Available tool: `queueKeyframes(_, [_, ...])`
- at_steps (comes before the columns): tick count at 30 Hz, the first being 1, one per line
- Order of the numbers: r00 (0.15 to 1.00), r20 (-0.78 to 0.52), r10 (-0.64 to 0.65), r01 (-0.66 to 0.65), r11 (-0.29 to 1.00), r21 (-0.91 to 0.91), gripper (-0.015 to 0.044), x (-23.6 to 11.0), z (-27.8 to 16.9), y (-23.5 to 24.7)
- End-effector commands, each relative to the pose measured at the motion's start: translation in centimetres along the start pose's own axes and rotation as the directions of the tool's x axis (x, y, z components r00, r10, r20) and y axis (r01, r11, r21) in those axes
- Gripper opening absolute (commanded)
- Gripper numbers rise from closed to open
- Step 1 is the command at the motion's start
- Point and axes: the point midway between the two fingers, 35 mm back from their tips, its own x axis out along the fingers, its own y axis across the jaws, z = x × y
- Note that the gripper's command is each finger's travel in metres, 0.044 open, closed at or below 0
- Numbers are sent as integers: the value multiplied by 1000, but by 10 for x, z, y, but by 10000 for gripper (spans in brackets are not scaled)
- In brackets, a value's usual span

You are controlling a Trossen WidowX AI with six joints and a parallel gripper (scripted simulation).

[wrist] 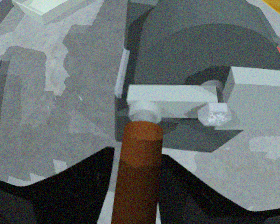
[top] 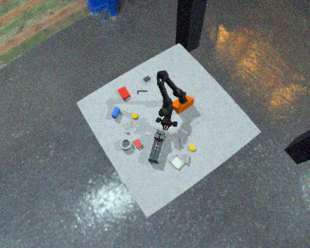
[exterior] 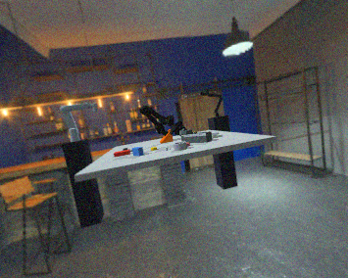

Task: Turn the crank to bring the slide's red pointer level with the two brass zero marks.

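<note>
The dark grey machine (top: 155,154) (exterior: 196,139) stands in front of the arm, its long slide running away from the gripper. In the wrist view its pale crank arm (wrist: 166,94) lies across the housing, with a brown handle (wrist: 140,175) at its left end pointing back between the fingers. My gripper (wrist: 136,159) (top: 165,127) is slightly open around the handle, with a narrow gap showing on the left of it. The slide's red pointer and brass marks are outside the wrist view and too small in the top view to tell whether they are level.
An orange block (top: 182,104) is by the arm's base. A pale tray (top: 177,162) and a yellow piece (top: 192,148) are on one side of the machine; a red block (top: 138,143) and a grey cup (top: 126,144) are on the other. A red box (top: 124,93) and blue block (top: 115,112) lie farther off.
</note>
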Motion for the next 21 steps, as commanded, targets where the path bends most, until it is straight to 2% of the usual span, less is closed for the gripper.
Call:
queueKeyframes(1, [1000, 0, 0, 0, 1000, 0, 210, 0, 0, 0])
queueKeyframes(10, [1000, 0, 0, 0, 1000, 0, 440, 0, 0, 0])
queueKeyframes(21, [1000, 1, 2, -2, 1000, 1, 440, -33, 34, 0])
